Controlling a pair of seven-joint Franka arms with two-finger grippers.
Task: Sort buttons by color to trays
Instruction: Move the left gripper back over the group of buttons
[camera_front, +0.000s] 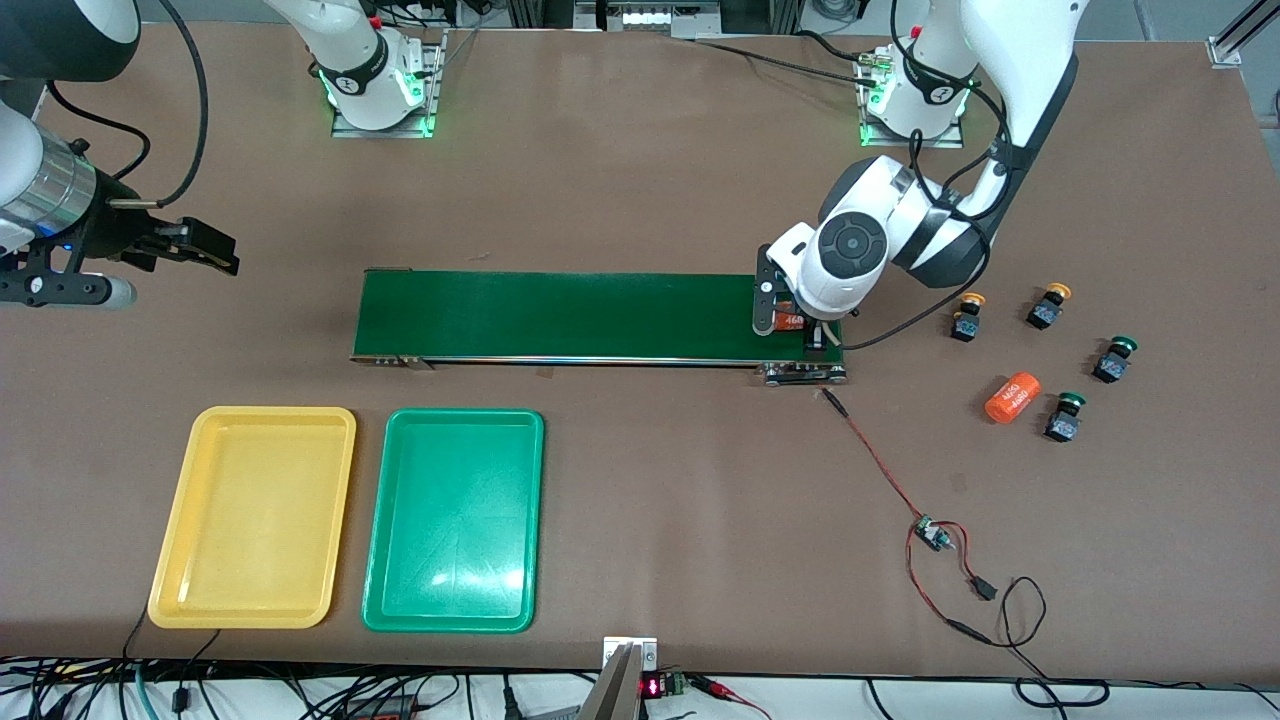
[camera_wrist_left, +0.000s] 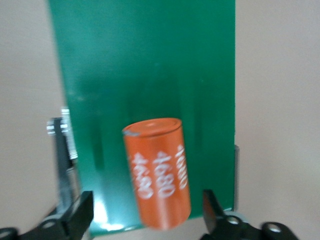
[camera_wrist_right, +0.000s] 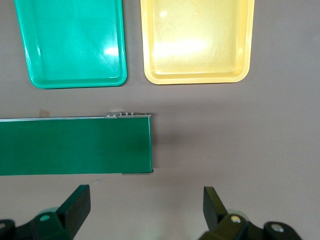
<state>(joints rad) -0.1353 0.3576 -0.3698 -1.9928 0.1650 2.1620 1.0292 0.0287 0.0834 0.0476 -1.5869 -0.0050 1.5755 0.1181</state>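
Buttons are sitting on the tabletop (camera_front: 640, 150) toward the left arm's end, all four standing apart from one another: one yellow-capped button (camera_front: 967, 315) beside another yellow-capped button (camera_front: 1048, 306), and nearer the front camera a green-capped button (camera_front: 1114, 359) and a second green-capped button (camera_front: 1065, 417). An orange cylinder (camera_front: 1011, 397) printed "4680" is lying among them, just beside the second green one. The yellow tray (camera_front: 170, 575) and the green tray (camera_front: 385, 600) are lying side by side toward the right arm's end, nearer the front camera than the dark green conveyor belt (camera_front: 560, 315), and neither is holding anything.

The left end effector (camera_wrist_left: 147, 215) is hanging over the belt's end nearest the buttons, its fingers spread wide with a second orange "4680" cylinder (camera_wrist_left: 157, 172) between them, not touching either finger. The right end effector (camera_wrist_right: 147, 207) is waiting with its fingers standing apart and nothing between them, over the tabletop by the belt's other end.
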